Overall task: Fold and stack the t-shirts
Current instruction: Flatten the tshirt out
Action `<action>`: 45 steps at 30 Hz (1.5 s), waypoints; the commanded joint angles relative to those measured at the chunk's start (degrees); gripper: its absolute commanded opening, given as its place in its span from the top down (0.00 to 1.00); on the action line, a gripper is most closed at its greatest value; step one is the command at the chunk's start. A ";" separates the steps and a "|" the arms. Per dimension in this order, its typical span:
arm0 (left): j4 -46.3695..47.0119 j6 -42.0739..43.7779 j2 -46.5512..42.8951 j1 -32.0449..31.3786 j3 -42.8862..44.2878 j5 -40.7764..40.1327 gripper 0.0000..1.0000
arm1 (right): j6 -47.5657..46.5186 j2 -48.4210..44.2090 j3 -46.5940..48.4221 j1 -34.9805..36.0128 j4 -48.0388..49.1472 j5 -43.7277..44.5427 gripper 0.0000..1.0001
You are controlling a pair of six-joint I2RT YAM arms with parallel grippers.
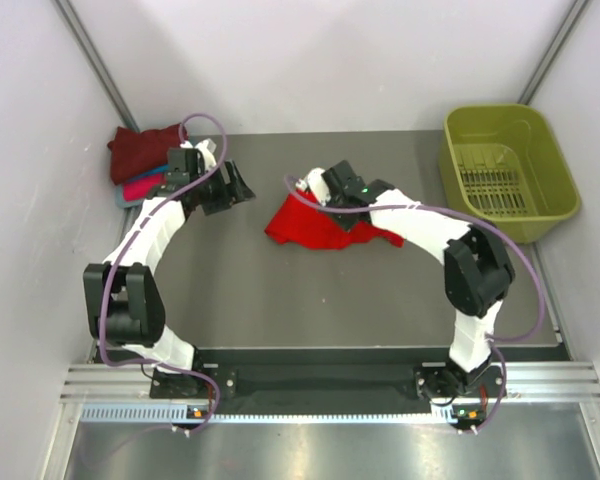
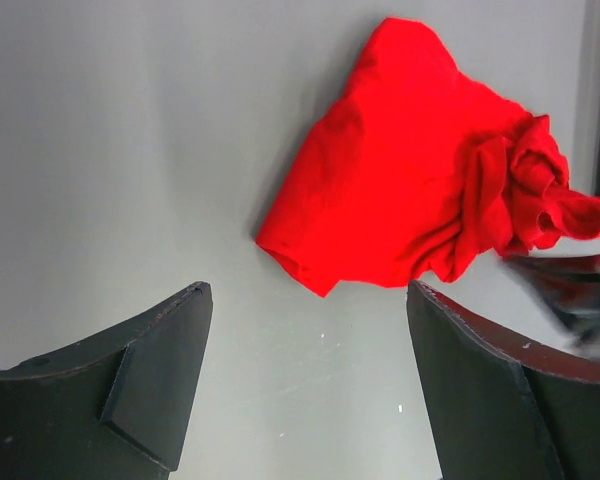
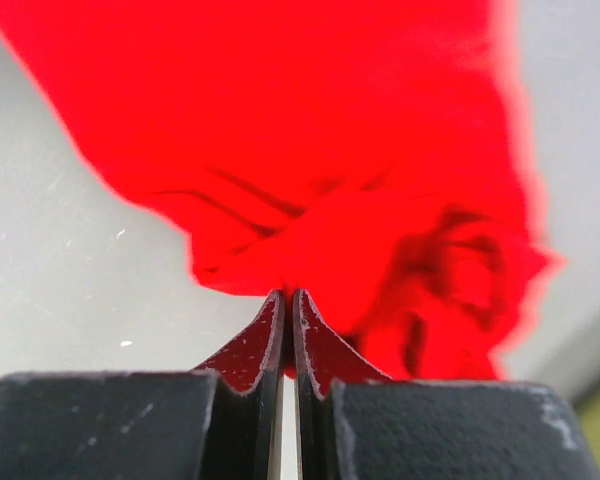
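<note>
**A:** What sort of place is it?

**B:** A flat, matte grey table [image 1: 280,300] boxed in by plain white walls [image 1: 330,60]. A ribbed metal rail [image 1: 330,385] runs along the near edge, where the two arms are bolted.

**A:** And the cloth being handled?

**B:** The red t-shirt [image 1: 315,228] lies near the middle of the table as a soft, crumpled heap. Seen from the left wrist, one side spreads fairly smooth and flat to a rounded corner. The other side is twisted into tight, rope-like wrinkles.

**A:** Which arm has hold of it?

**B:** The right gripper [image 3: 288,296]. Its two dark, wedge-shaped fingers are pressed together with only a hairline slit between them. A bunched fold of the red fabric gathers right at their tips, pinched there.

**A:** The other arm?

**B:** The left gripper [image 2: 310,290] hovers over bare table just beside the shirt's smoother edge, jaws spread wide and holding nothing. Its fingers [image 2: 130,380] are hard, black, angular plates with a faintly scuffed finish.

**A:** Any other shirts?

**B:** There is a folded stack in the far left corner, against the wall. A plump maroon shirt [image 1: 145,148] sits on top with a magenta-pink shirt [image 1: 145,186] beneath it. A pale blue shirt [image 1: 126,198] peeks out at the bottom.

**A:** Anything else on the table?

**B:** An olive-green plastic basket [image 1: 505,170] stands in the far right corner. It is rigid, with rounded corners and a slotted grid floor, and it is well apart from the red heap.
</note>
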 commanded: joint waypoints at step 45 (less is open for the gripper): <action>-0.28 6.98 26.77 -14.24 11.00 -0.89 1.00 | -6.48 -8.73 21.82 -17.84 7.10 7.25 1.00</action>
